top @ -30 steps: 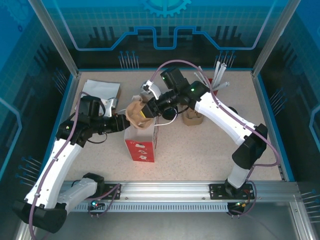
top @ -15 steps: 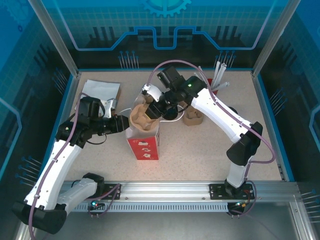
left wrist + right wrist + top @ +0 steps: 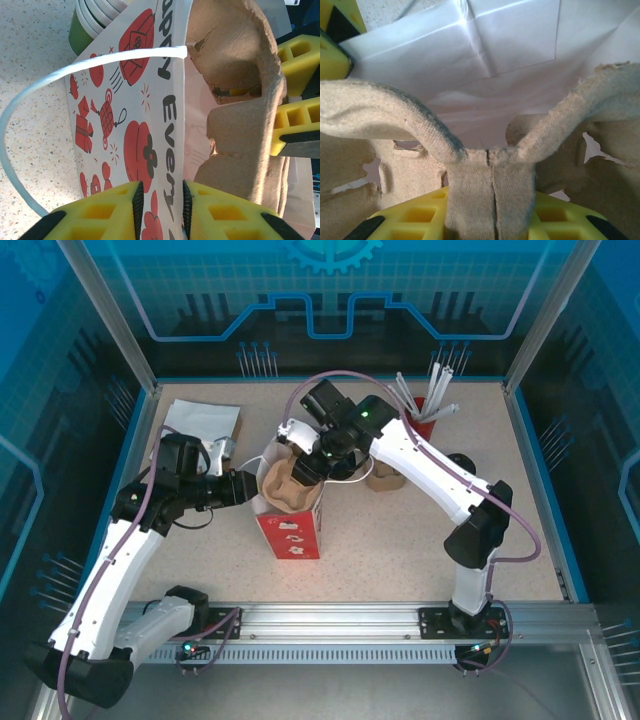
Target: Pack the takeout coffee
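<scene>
- The left gripper (image 3: 160,200) is closing on the paper bag (image 3: 125,125) at its left wall. If that thin wall slips or tears, the bag's mouth could fold shut.
- The right gripper (image 3: 490,210) clamps the centre ridge of the pulp cup carrier (image 3: 395,115), which sits in the bag's mouth. A corner could snag the rim and tip the bag.
- The takeout coffee (image 3: 460,461), which I take to be the dark lid well right of the bag, is unpacked. The right arm could knock it.

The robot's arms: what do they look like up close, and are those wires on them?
Both the left arm and the right arm have white shells between chunky black joints. A lilac cable runs along each, and small green lights glow on the joints. The fingers are bright yellow blocks with square cut-outs and black ridged inner pads.
</scene>
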`<state>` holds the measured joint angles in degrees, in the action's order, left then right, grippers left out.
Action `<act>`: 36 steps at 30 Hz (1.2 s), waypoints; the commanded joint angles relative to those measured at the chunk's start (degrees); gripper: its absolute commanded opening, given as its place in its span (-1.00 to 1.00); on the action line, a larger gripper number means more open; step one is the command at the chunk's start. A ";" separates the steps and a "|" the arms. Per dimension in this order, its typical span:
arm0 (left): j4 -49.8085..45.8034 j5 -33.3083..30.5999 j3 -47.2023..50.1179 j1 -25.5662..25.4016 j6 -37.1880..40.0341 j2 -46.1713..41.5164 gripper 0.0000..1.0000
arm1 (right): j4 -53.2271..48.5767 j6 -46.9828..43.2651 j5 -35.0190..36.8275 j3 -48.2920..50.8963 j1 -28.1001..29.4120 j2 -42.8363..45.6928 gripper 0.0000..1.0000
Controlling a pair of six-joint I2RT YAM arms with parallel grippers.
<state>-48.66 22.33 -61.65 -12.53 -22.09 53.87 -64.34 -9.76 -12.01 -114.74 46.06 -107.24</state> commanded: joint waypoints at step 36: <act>7.43 1.05 0.98 -3.99 -8.72 -0.14 -0.96 | -14.34 -11.05 15.53 -11.85 6.90 -9.81 -0.36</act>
<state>-42.98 23.42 -61.58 -15.99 -30.02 54.63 -77.14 -18.72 4.01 -123.57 51.88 -116.62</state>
